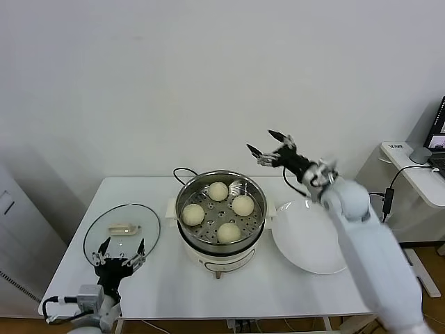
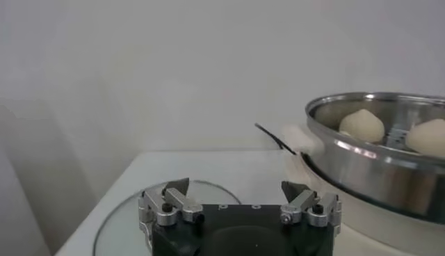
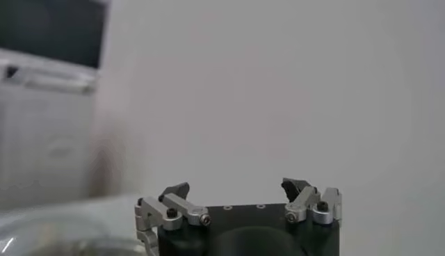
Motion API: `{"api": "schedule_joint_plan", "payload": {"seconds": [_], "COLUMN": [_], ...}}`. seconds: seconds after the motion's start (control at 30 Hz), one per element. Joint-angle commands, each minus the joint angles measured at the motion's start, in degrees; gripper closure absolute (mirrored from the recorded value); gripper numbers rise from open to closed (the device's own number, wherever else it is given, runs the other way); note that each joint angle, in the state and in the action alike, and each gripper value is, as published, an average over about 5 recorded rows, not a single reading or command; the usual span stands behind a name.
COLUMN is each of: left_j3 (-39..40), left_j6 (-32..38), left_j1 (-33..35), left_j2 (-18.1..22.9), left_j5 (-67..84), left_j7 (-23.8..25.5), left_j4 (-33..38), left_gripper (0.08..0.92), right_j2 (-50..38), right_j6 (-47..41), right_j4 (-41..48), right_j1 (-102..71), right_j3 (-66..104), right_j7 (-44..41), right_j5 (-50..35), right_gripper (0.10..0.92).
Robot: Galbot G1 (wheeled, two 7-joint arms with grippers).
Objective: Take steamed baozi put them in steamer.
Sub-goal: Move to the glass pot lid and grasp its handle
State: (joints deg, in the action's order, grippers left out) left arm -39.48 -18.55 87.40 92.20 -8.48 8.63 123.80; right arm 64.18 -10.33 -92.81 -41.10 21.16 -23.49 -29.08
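Several cream-white steamed baozi lie in the steel steamer at the table's middle: one at the back, one on the right, one on the left, and another at the front. My right gripper hangs open and empty in the air, above and to the right of the steamer. My left gripper hangs in the air at the front left, open and empty, by the glass lid's near edge. In the left wrist view the steamer shows two baozi beyond my open left gripper. The right gripper faces the bare wall.
A round glass lid with a pale handle lies flat on the table's left. A white plate lies right of the steamer, under my right arm. A black cord runs behind the pot. A side desk stands at the far right.
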Motion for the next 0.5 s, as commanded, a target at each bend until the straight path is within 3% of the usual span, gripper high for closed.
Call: {"api": "schedule_joint_plan", "payload": {"seconds": [0.03, 0.2, 0.33, 0.5], "left_j3": [-5.0, -4.7, -0.8, -0.1], "left_j6": [8.7, 13.5, 10.3, 18.1], "left_j1": [-7.5, -10.1, -8.0, -10.8], "left_j2": [-4.5, -12.5, -18.9, -21.4], "left_j5": [-40.8, -63.9, -72.4, -78.1], "left_j7": [-0.2, -7.9, -9.7, -13.5], "left_j4": [-8.6, -17.8, -19.8, -25.2], "left_gripper": [0.177, 0.177, 0.177, 0.177], "right_j2": [10.8, 10.0, 8.4, 6.0], "right_j6": [7.8, 7.1, 7.7, 7.3], "right_j4": [-4.9, -5.5, -5.2, -5.4], "right_j1": [-26.0, -27.7, -29.3, -32.1], "right_j3": [16.8, 17.3, 17.9, 18.1], "right_j7": [7.9, 8.7, 8.4, 8.1], "right_j5": [-1.8, -3.8, -5.2, -7.9], "right_gripper": [0.203, 0.203, 0.203, 0.203]}}
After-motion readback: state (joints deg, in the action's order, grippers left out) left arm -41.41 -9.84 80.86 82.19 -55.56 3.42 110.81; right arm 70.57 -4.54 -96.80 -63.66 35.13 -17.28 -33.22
